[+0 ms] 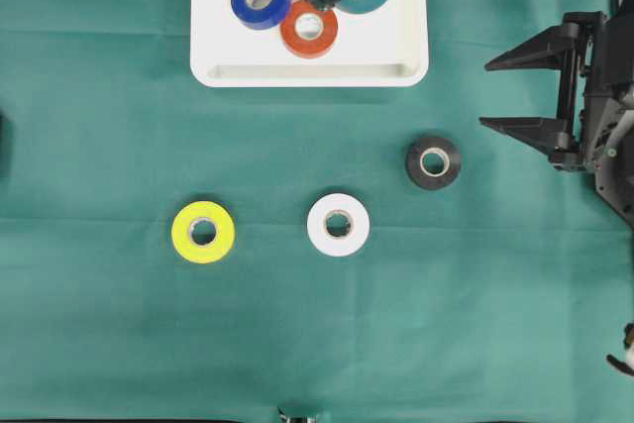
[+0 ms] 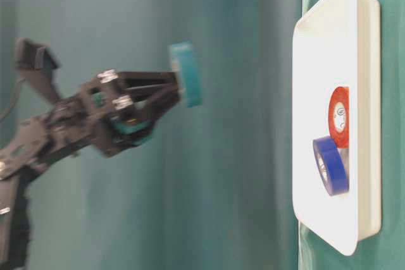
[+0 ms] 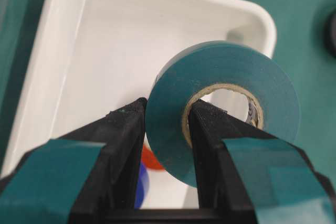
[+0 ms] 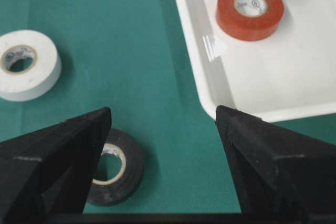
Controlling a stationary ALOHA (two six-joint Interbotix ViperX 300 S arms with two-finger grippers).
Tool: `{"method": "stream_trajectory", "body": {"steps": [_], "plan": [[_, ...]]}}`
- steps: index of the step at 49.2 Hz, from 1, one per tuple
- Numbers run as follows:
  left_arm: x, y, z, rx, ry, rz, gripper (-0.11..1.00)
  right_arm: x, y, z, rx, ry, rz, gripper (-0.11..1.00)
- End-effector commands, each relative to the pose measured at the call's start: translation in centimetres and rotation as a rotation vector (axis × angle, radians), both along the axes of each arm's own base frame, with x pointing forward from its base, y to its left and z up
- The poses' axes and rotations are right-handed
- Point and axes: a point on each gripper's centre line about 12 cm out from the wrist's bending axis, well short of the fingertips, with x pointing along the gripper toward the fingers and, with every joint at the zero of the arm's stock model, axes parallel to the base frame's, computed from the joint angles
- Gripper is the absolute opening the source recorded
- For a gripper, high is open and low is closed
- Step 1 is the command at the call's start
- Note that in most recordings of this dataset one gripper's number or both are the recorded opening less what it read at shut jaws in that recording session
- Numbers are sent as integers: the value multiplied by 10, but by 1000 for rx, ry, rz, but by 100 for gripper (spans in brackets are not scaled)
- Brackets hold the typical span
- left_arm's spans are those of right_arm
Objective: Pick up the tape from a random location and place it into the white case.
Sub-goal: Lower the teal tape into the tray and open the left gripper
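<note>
The left gripper (image 3: 167, 124) has its jaws clamped on the wall of a teal tape roll (image 3: 226, 85), one jaw through the cardboard core and the other against the outer face; this pinch across the ring's thickness lets narrow jaws carry a roll too wide to span. The roll sticks out ahead of the jaws, held clear above the white case (image 3: 94, 40), which lies directly beneath and beyond the jaw tips, so opening the jaws would likely drop it inside the rim. A red roll (image 1: 309, 29) and a blue roll (image 1: 260, 0) already lie in the case, just below and behind the jaws, leaving bare floor ahead for the teal one. The right gripper (image 4: 164, 124) waits with its jaws spread wide and empty; a black roll (image 4: 113, 166) lies on the table (image 1: 475, 324) partly under its left jaw, a white roll (image 4: 23, 64) farther out beyond that jaw, and a yellow roll (image 1: 203, 232) farther still. Judging by this, three rolls remain to collect.
</note>
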Motion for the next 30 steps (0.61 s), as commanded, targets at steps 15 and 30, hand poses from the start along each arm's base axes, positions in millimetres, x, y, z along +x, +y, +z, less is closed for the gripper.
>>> {"method": "stream_trajectory", "body": {"steps": [15,30], "plan": [[4,17,-55,0,2,30,22,4,-1,4,-1,-7,1,84],[1,20,-82,-16,32,40,22,5,0,4,-10,-12,7,84]]}}
